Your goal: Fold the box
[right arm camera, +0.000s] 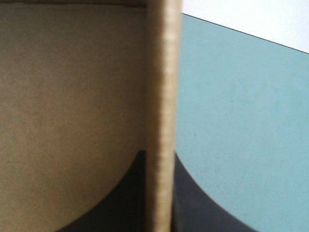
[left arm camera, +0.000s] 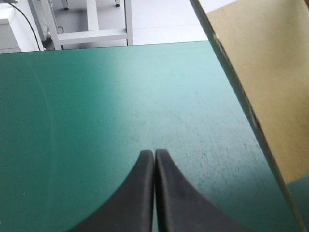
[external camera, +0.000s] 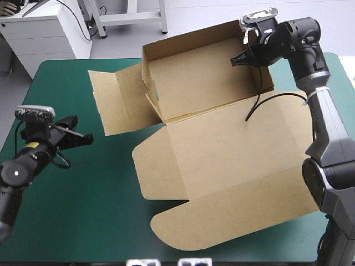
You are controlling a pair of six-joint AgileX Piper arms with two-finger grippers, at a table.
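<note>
Box [external camera: 222, 144], brown, sat mid-surface, far walls raised, lid flat toward the near edge; right claw [external camera: 236, 60] clamped on one raised wall; left claw [external camera: 86, 138] clenched empty over the teal-green cover [external camera: 83, 210], left of it.

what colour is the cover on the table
Teal-green, plain with no pattern; the cover shows best in the high view.

Brown board box [external camera: 222, 127] on the teal-green table cover [external camera: 83, 210]: tray [external camera: 205, 83] behind, flat lid [external camera: 233, 166] before; black-fingered left gripper [external camera: 89, 137] apart, leftward
</note>
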